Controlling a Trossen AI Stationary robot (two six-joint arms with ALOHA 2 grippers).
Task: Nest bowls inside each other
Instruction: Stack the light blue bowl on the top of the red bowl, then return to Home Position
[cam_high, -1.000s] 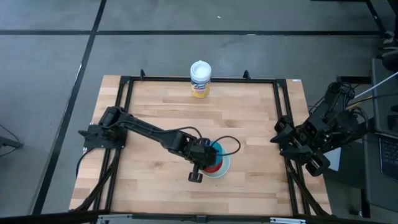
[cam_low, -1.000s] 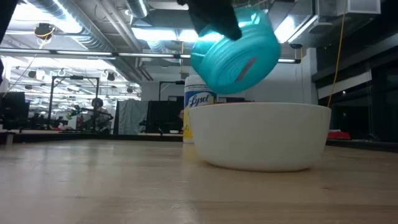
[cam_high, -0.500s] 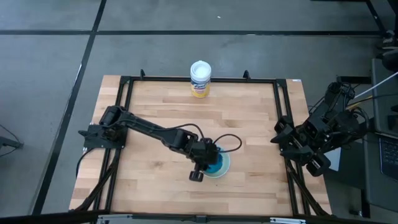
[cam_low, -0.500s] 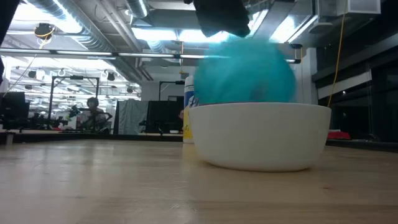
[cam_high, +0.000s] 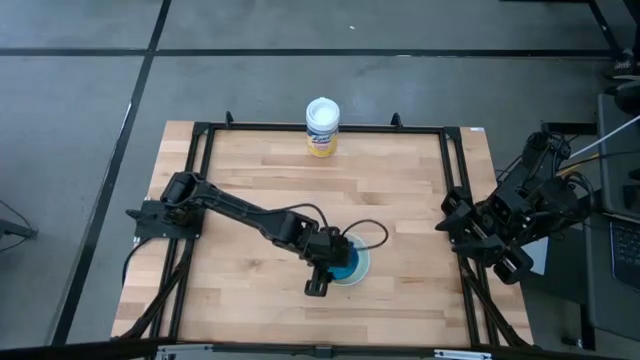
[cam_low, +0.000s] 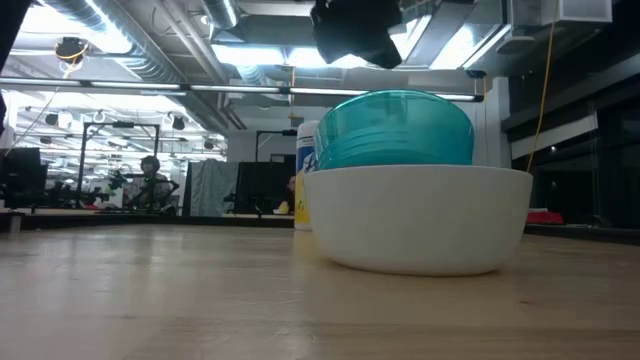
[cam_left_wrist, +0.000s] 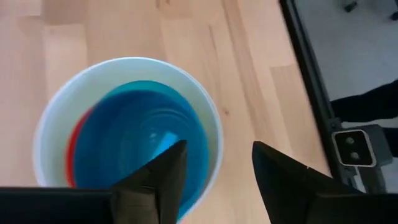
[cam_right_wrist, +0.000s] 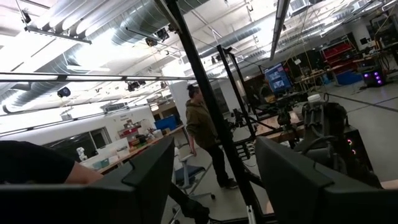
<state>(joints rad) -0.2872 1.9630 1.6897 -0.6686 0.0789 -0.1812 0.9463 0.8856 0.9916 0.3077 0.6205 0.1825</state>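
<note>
The white bowl (cam_low: 420, 220) stands on the wooden table near its front middle. A teal bowl (cam_low: 395, 128) sits inside it, level and rising above the white rim. A red bowl's rim (cam_left_wrist: 76, 134) peeks out beside the teal bowl (cam_left_wrist: 140, 143). My left gripper (cam_left_wrist: 217, 152) hangs open just above the stack (cam_high: 325, 268), clear of the teal bowl in the low view (cam_low: 358, 30). My right gripper (cam_right_wrist: 214, 180) waits open, raised at the table's right edge (cam_high: 470, 235).
A white-and-yellow canister (cam_high: 322, 127) stands at the table's far edge, behind the bowls in the low view (cam_low: 305, 185). A black frame (cam_high: 455, 200) runs around the tabletop. A person (cam_right_wrist: 205, 146) walks in the room beyond the table.
My left gripper has opened and let go of the teal bowl. The bowl hung tilted above the white bowl, then dropped into it and now sits level in the stack. The gripper has stayed above the bowls.
</note>
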